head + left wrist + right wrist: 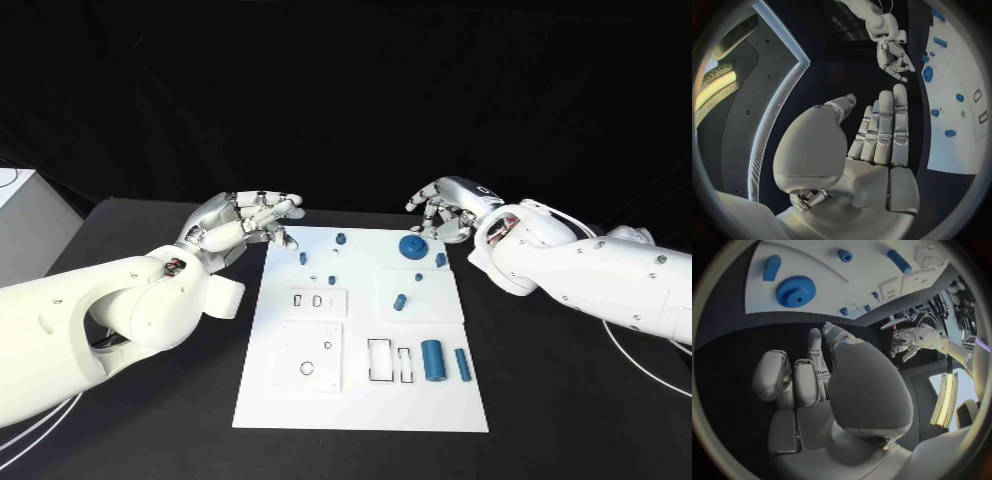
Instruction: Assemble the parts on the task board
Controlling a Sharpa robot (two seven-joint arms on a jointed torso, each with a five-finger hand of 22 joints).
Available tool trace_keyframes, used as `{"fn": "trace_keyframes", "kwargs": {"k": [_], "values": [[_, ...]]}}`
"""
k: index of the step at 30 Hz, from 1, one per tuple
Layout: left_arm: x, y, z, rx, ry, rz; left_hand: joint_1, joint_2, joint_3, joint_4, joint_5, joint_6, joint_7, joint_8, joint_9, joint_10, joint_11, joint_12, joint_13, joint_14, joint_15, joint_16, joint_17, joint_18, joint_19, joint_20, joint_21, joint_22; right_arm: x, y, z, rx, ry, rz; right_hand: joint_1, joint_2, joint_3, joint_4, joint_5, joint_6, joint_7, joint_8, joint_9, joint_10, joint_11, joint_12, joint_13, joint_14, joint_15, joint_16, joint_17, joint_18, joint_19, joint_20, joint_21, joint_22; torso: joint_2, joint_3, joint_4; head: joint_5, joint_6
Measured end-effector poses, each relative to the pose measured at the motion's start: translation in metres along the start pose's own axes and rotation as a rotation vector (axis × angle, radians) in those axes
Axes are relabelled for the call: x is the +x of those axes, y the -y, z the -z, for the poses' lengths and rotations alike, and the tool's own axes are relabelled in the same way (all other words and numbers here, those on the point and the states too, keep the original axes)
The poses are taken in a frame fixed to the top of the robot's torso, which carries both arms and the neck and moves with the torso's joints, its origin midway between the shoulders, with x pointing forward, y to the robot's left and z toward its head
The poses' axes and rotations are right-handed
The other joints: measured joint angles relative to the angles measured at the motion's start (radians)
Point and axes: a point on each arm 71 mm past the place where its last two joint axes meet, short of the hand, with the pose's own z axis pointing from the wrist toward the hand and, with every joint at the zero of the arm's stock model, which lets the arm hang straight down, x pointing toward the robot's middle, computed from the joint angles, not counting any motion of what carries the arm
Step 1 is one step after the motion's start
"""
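- White task board (361,400) lies mid-table on the black table (577,420), long side running away from the robot.
- Left hand (245,222) hovers just off the board's far-left corner, fingers slightly bent and close together, holding nothing.
- Right hand (450,208) hangs by the far-right corner, fingers curled in, nothing in them.
- Only the left looks staged clear of the board, probably so the parts stay visible before a pick.
- Blue gear (415,246) sits nearest the right hand; two blue cylinders (431,360) lie near the front-right; small blue pegs (400,301) are scattered mid-board.
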Motion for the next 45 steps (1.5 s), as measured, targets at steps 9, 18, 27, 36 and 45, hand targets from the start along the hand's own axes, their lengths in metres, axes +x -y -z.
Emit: {"fn": "trace_keyframes", "kwargs": {"k": [9, 18, 27, 36, 45], "values": [[-0.001, 0.0, 0.0, -0.001, -0.003, 0.002, 0.0, 0.0, 0.0, 0.0, 0.0, 0.0, 0.0, 0.0, 0.001, 0.0, 0.0, 0.0, 0.002, 0.0, 0.0, 0.004, 0.0, 0.0, 0.0, 0.0, 0.005, 0.003, 0.0, 0.022, 0.005, 0.058, -0.078, -0.023, -0.029, 0.013, -0.015, -0.001, 0.033, -0.021, 0.011, 0.033, 0.012, 0.066, 0.012, 0.618, 0.639, 0.0, 0.0, 0.105, 0.169, -0.031, 0.032, 0.011, 0.121, 0.153, 0.001, 0.0006, -0.0011, -0.003, -0.007], [-0.001, -0.001, 0.0, -0.005, -0.004, 0.001, 0.0, 0.0, 0.0, 0.0, 0.0, 0.0, 0.0, 0.0, 0.001, 0.0, 0.0, 0.0, 0.002, 0.0, 0.0, 0.004, 0.001, 0.0, 0.0, 0.0, 0.005, 0.004, 0.011, 0.026, 0.003, 0.091, -0.14, -0.001, -0.051, 0.015, -0.023, 0.007, 0.051, -0.037, 0.019, 0.05, 0.013, 0.162, 0.021, 0.876, 0.839, 0.004, 0.012, 0.187, 0.186, -0.047, 0.035, 0.014, 0.223, 0.21, 0.001, -0.0024, 0.0016, -0.002, -0.011], [0.0, -0.001, -0.001, -0.007, -0.01, -0.001, -0.004, 0.004, 0.0, 0.0, 0.0, -0.004, 0.004, 0.0, 0.002, 0.0, 0.0, 0.005, 0.004, 0.0, 0.0, 0.01, 0.001, 0.0, 0.0, 0.0, 0.012, 0.006, 0.029, 0.029, 0.002, 0.128, -0.184, 0.028, -0.064, 0.012, -0.03, 0.014, 0.07, -0.044, 0.019, 0.054, 0.014, 0.183, 0.025, 0.988, 0.839, 0.003, 0.019, 0.229, 0.186, -0.062, 0.035, 0.022, 0.291, 0.21, 0.0, -0.0032, 0.0016, -0.005, -0.013], [0.001, -0.002, -0.003, -0.011, -0.016, 0.0, -0.008, 0.0, 0.0, 0.0, 0.0, -0.004, 0.004, 0.0, 0.002, 0.0, 0.0, 0.005, 0.004, 0.0, 0.0, 0.01, 0.002, 0.0, 0.0, 0.0, 0.012, 0.007, 0.036, 0.023, -0.004, 0.131, -0.184, 0.035, -0.065, 0.013, -0.033, 0.017, 0.064, -0.046, 0.021, 0.054, 0.015, 0.183, 0.026, 0.989, 0.839, 0.0, 0.022, 0.229, 0.186, -0.062, 0.039, 0.025, 0.292, 0.21, 0.0, -0.0031, -0.0003, -0.005, -0.011], [0.001, -0.002, -0.003, -0.014, -0.022, -0.004, -0.008, 0.0, 0.0, 0.0, 0.0, -0.004, 0.004, 0.0, 0.002, 0.0, 0.0, 0.005, 0.004, 0.0, 0.0, 0.01, 0.002, 0.0, 0.0, 0.0, 0.012, 0.007, 0.041, 0.021, -0.006, 0.14, -0.183, 0.027, -0.069, 0.017, -0.033, 0.017, 0.06, -0.049, 0.024, 0.054, 0.012, 0.183, 0.026, 0.989, 0.839, 0.0, 0.022, 0.229, 0.186, -0.062, 0.039, 0.025, 0.292, 0.21, -0.001, -0.0031, -0.0002, -0.004, -0.01]]}}
